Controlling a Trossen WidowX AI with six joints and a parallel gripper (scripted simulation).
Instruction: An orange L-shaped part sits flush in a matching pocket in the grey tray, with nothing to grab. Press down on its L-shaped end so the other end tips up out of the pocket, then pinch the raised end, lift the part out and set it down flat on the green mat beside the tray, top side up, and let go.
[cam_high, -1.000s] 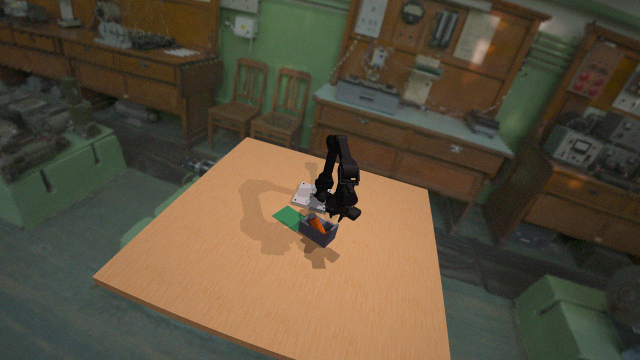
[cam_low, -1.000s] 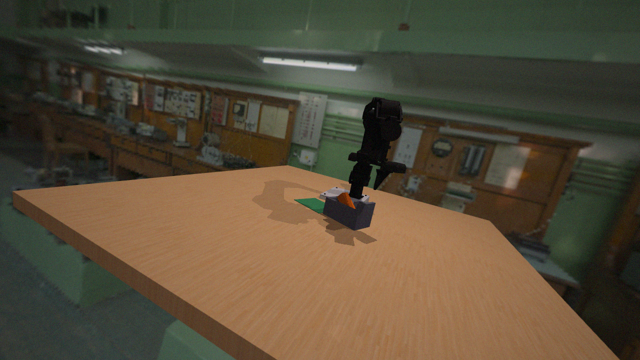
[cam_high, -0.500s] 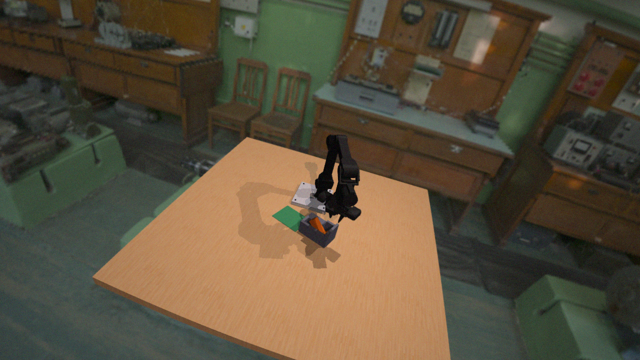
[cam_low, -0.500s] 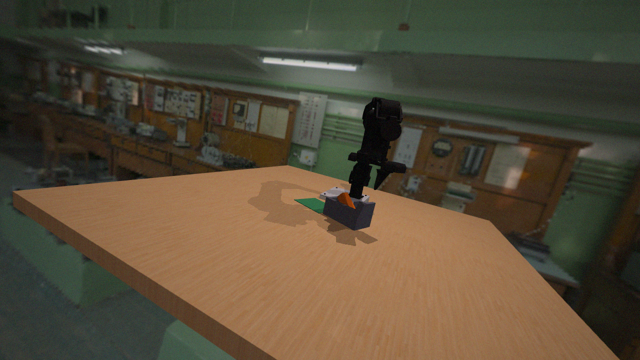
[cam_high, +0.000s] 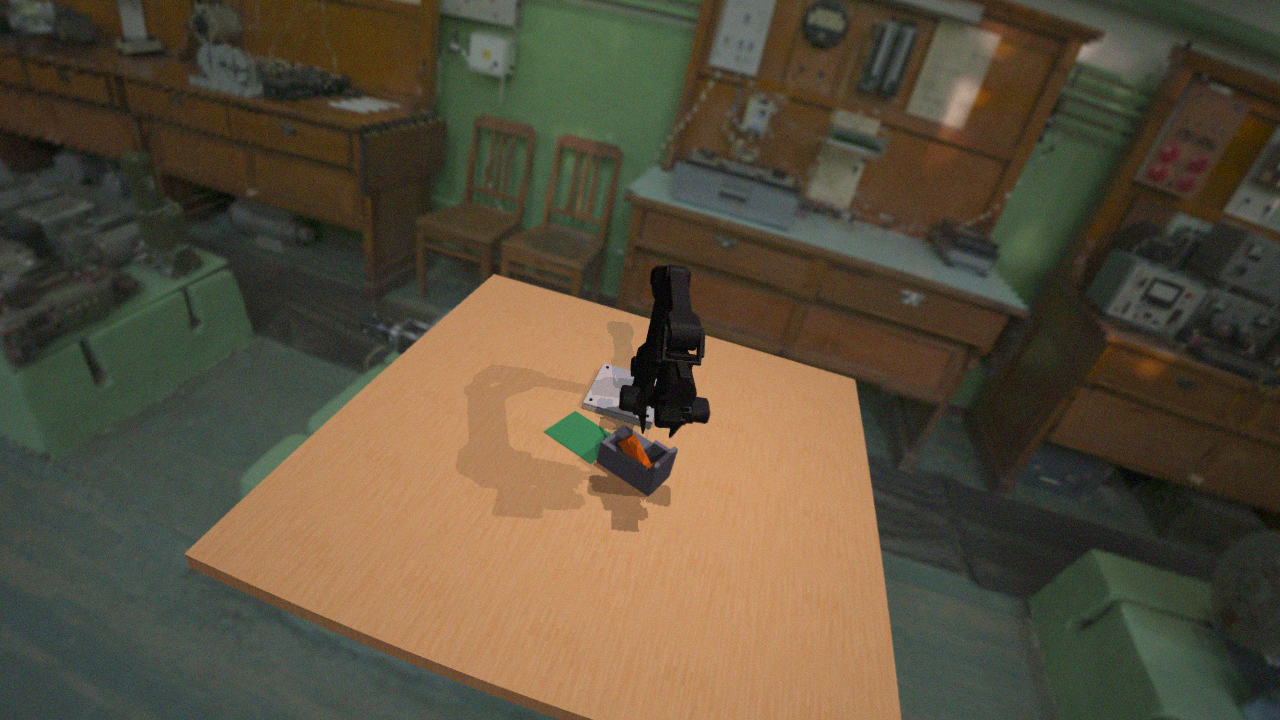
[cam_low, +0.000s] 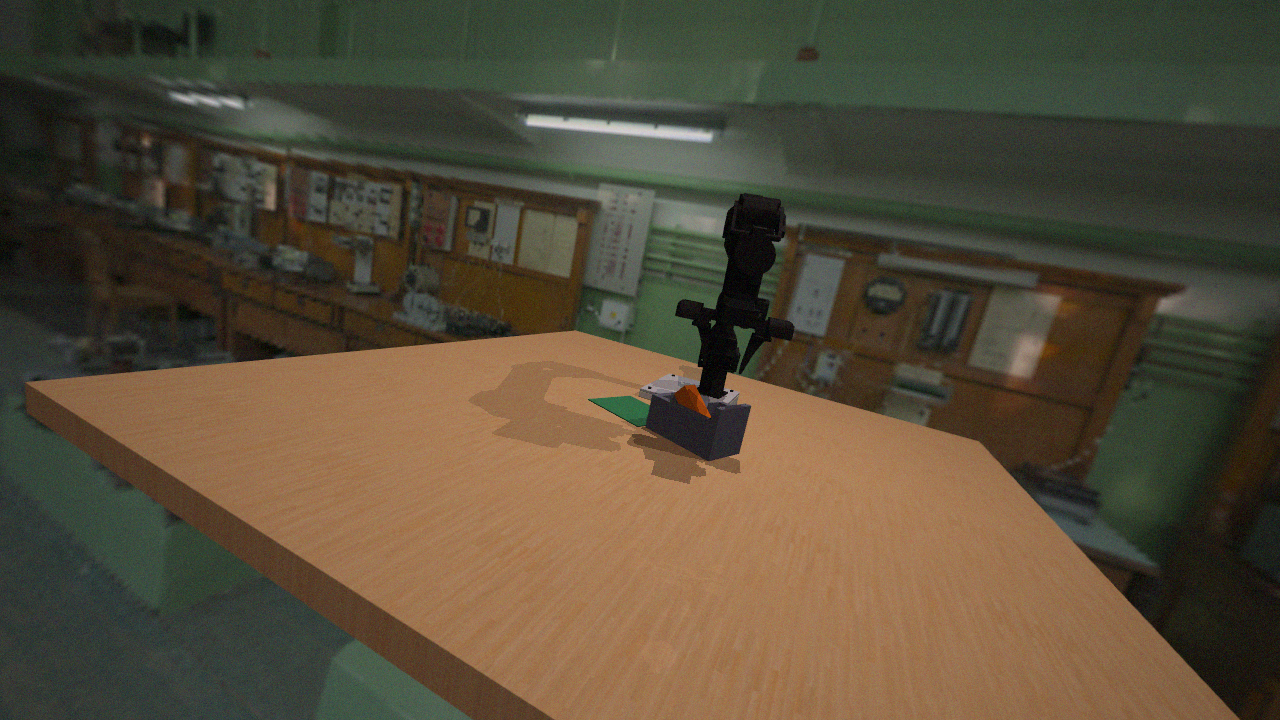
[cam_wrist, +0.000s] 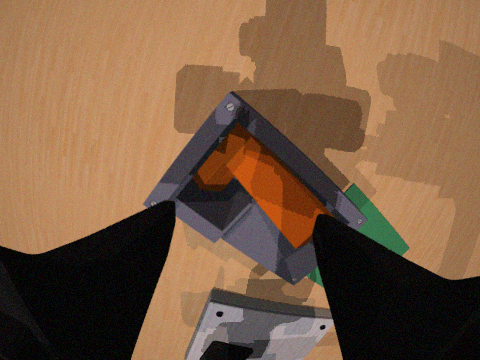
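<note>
The orange part sits tilted in the grey tray. Its L-shaped end is low in the pocket, and its other end sticks up above the rim on the side toward the green mat. My gripper is open and empty, pointing down above the tray. In the wrist view the right finger overlaps the raised end's corner and hides part of the tray and mat; the left finger is over the tray's opposite end.
A light grey plate with dark holes lies under the arm's base, behind the tray and mat. The wooden table carries them all. The arm's shadow falls across the table and tray.
</note>
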